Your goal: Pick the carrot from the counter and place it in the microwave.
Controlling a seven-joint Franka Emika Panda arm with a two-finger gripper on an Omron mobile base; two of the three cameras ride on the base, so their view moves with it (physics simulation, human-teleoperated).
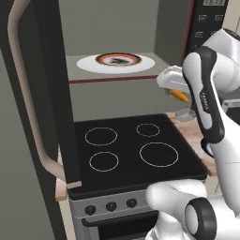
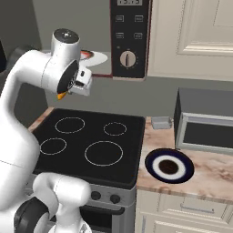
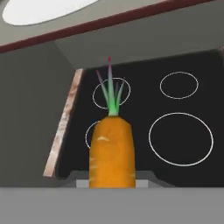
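A: What is the biggest thing near the end effector [image 3: 112, 183]?
B: The microwave [image 1: 112, 42]. Its door [image 1: 33, 93] stands open, and the cavity with the white turntable [image 1: 89, 63] and a patterned dish [image 1: 118, 59] lies above and beyond the end effector.

A: And underneath?
B: The black stove [image 2: 88, 141] with 4 white rings is below it. The tabletop [image 2: 200, 175] runs well off to the right side, carrying a grey box appliance [image 2: 205, 123] and a blue-rimmed plate [image 2: 169, 165].

A: Where is the carrot [image 3: 112, 151]?
B: Clamped in the end effector, held up in the air over the stove. In the hand view its green top points away, toward the far rings. From the left base view, its orange body pokes out beside the arm, below the cavity's red-trimmed edge.
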